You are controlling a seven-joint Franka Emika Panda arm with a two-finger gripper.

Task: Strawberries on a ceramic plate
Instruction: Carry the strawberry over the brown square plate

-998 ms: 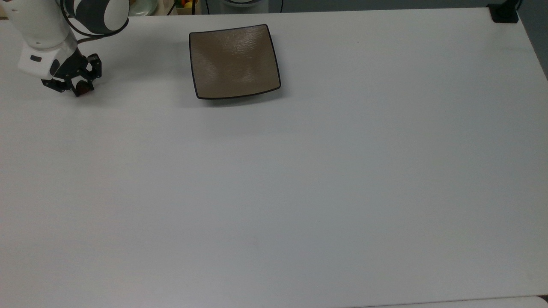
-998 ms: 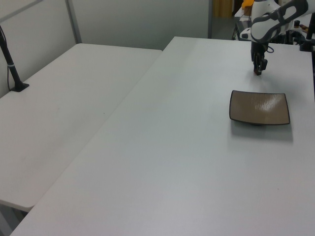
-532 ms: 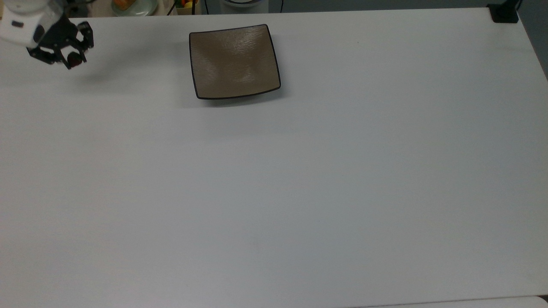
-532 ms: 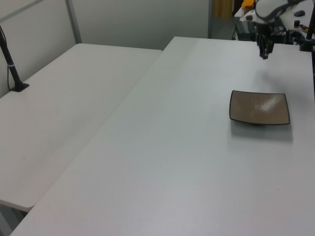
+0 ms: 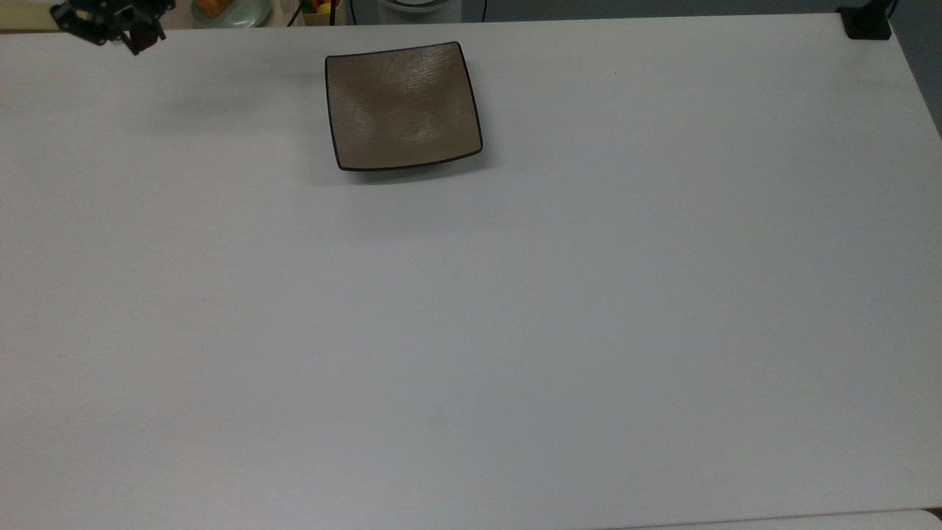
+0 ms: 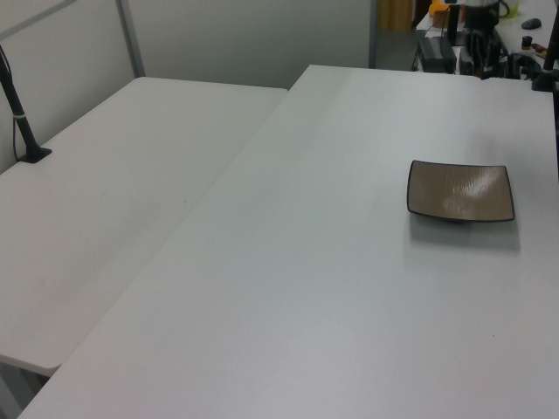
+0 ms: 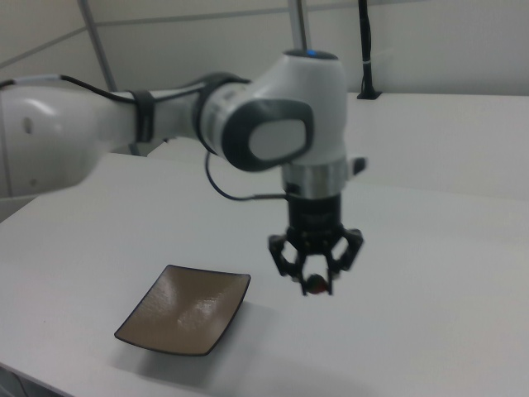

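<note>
In the top view, the tool point(image 5: 132, 33) sits at the far upper left corner, partly cut by the frame edge, with a small dark red strawberry point(image 5: 142, 38) pinched between its black fingers. It hangs over the back edge of the white surface point(image 5: 471, 331), which carries a soft shadow below it. To the right of the tool, beyond the surface's back edge, a pale green round dish point(image 5: 232, 10) holds something orange. Further right, the ceramic plate point(image 5: 403, 105) lies flat on the surface near its back edge, square, tan-brown and glossy, with a thin dark rim; nothing lies in it, and it is well apart from the tool. At the far upper right corner stands a black clamp base point(image 5: 867, 22).

In the right view, the arm point(image 7: 165, 124) reaches in from the right view's left, white with dark grey joints. The ceramic plate point(image 7: 186, 308) lies low on the surface point(image 7: 430, 314), left of the tool point(image 7: 316, 277). The tool points straight down, raised clear of the surface, its fingers closed on the strawberry point(image 7: 316, 286), which shows as a red spot between the tips, above and just right of the plate's near corner.
</note>
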